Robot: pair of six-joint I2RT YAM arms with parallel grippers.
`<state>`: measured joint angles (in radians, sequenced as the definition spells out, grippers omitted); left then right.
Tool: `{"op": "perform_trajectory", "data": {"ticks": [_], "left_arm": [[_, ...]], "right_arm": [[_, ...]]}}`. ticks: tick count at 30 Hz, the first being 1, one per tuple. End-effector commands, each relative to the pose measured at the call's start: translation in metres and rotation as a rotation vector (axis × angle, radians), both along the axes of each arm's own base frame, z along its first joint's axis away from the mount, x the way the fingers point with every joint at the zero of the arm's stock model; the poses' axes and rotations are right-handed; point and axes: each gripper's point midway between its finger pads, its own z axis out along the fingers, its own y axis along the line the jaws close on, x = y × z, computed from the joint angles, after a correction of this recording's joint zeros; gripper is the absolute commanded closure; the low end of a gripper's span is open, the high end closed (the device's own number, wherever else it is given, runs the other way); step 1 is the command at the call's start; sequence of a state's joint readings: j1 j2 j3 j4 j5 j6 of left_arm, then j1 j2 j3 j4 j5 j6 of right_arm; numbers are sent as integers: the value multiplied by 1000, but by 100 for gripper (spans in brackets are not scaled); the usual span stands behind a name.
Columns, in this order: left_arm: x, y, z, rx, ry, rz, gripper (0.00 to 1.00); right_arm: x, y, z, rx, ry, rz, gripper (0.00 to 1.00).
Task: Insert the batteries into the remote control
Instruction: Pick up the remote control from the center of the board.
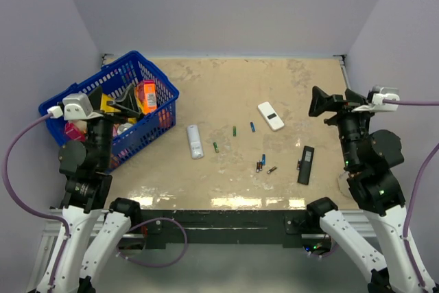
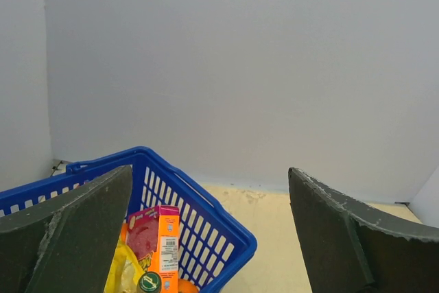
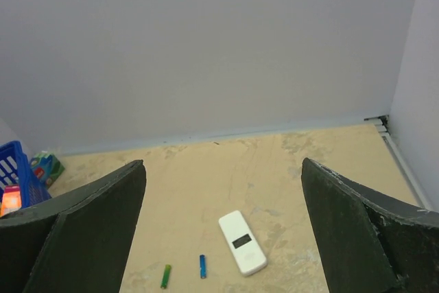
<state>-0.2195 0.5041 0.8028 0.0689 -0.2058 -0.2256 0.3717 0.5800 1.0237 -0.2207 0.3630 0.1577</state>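
The slim white remote control lies flat left of the table's middle. Several batteries lie loose to its right: a green one, a green one, a blue one, and a blue, a dark and a silvery one grouped nearer the front. The right wrist view shows a green battery and a blue battery. My left gripper is open and empty above the basket, also in its wrist view. My right gripper is open and empty at the right side, also in its wrist view.
A blue basket holding boxes and packets stands at the back left, also in the left wrist view. A wider white remote with a dark window lies right of the middle, also in the right wrist view. A black remote lies front right. Grey walls enclose the table.
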Motion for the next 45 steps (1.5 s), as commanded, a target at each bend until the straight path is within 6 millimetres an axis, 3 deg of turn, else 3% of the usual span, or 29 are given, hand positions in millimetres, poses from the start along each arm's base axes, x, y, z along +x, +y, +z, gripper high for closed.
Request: {"op": "perform_trajectory", "data": {"ticks": [1, 6, 9, 10, 13, 14, 19, 21, 22, 27, 30, 31, 33, 34, 38, 45], "left_arm": [[-3, -2, 15, -24, -56, -12, 0], [-2, -2, 8, -20, -40, -14, 0], [-1, -3, 4, -21, -32, -16, 0], [-2, -4, 4, -23, -34, -22, 0], [-1, -5, 0, -25, -22, -25, 0], [-1, -5, -2, -26, -17, -24, 0], [1, -3, -12, -32, 11, -14, 0], [2, -2, -18, -34, 32, -9, 0], [0, -1, -18, -35, 34, -5, 0], [-1, 2, -26, -32, 71, 11, 0], [-3, 4, -33, -34, 101, 23, 0], [-4, 5, -33, -35, 100, 24, 0], [-6, 7, -35, -34, 113, 32, 0], [-7, 8, -34, -36, 114, 39, 0], [-11, 11, -36, -34, 128, 49, 0], [-12, 11, -37, -35, 134, 48, 0]], "right_arm": [[5, 20, -2, -19, 24, 100, 2], [23, 55, -28, -56, 136, 250, 2], [41, 83, -59, -75, 260, 356, 2], [51, 94, -80, -82, 338, 394, 2], [63, 115, -113, -63, 482, 466, 2], [73, 125, -138, -54, 565, 487, 2], [82, 157, -193, -48, 716, 470, 2], [77, 184, -215, -68, 783, 499, 2], [80, 184, -224, -84, 805, 453, 2], [73, 236, -273, -127, 944, 482, 2], [67, 270, -279, -160, 958, 505, 2], [65, 277, -295, -181, 993, 492, 2], [64, 297, -297, -207, 982, 483, 2], [64, 303, -310, -216, 1006, 465, 2], [63, 336, -316, -227, 981, 460, 2], [60, 367, -348, -321, 999, 446, 2]]}}
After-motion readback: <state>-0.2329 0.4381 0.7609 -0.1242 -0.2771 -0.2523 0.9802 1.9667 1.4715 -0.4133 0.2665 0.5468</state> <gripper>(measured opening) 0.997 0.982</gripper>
